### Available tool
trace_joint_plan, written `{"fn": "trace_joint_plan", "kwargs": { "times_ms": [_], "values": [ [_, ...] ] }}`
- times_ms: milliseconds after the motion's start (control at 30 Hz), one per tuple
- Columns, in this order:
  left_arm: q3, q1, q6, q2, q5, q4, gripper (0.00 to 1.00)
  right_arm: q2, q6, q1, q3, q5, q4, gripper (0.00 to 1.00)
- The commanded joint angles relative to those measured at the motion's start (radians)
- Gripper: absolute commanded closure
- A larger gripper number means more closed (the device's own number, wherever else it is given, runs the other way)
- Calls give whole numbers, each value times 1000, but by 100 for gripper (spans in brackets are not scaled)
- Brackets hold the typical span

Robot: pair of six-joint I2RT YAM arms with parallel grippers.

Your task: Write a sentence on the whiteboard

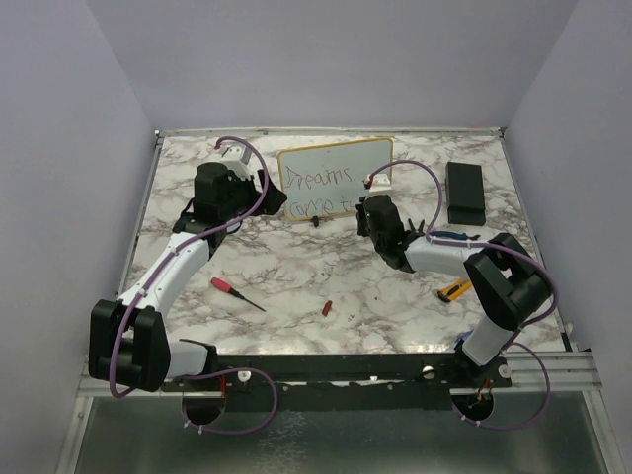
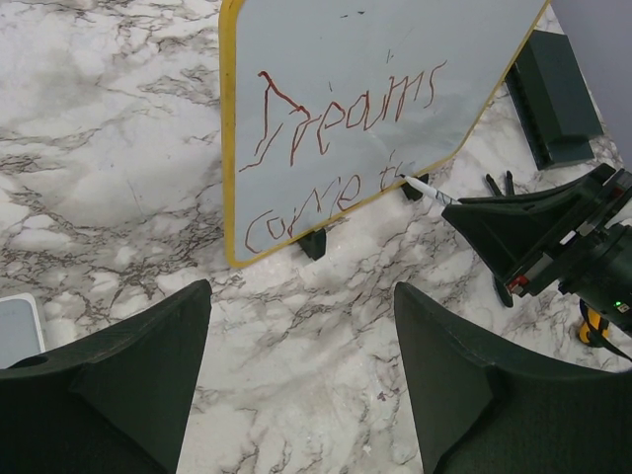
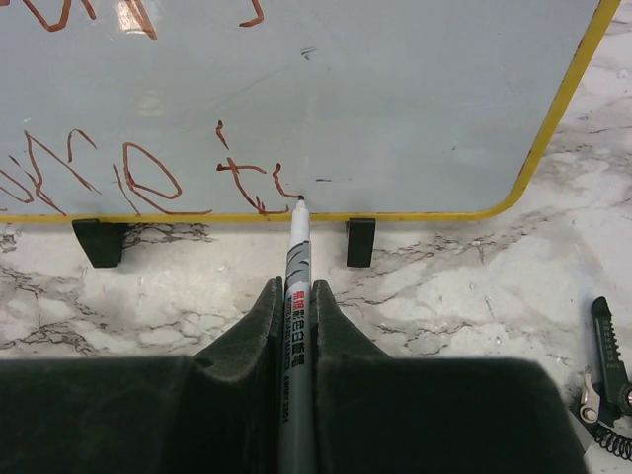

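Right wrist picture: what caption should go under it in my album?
The right gripper holds a marker with its tip on the whiteboard, partway through writing the red sentence.

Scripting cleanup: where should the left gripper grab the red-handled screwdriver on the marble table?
Probably take the red-handled screwdriver by its handle, from straight above, jaws across it: it lies flat, the handle thicker than the thin shaft.

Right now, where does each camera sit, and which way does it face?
Top external: above and behind, looking down on the table; left arm and right arm show.
Left wrist: faces the whiteboard from its left; open left gripper shows.
Right wrist: faces the board's lower edge; right gripper, shut on the marker, shows.
Shared: the sentence, in all three.
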Motion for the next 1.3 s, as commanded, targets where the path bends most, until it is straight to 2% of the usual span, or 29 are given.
{"fn": "trace_joint_plan", "kwargs": {
  "times_ms": [0,567,1267],
  "values": [
    [-13,-10,4,-14,-20,6,25,2,-21,-5,30,48,-10,99],
    [-11,-10,7,-16,-18,6,24,-17,-44,-4,57,61,0,99],
    [-11,-10,6,-14,-18,6,25,14,15,-4,8,33,-30,99]
  ]
}}
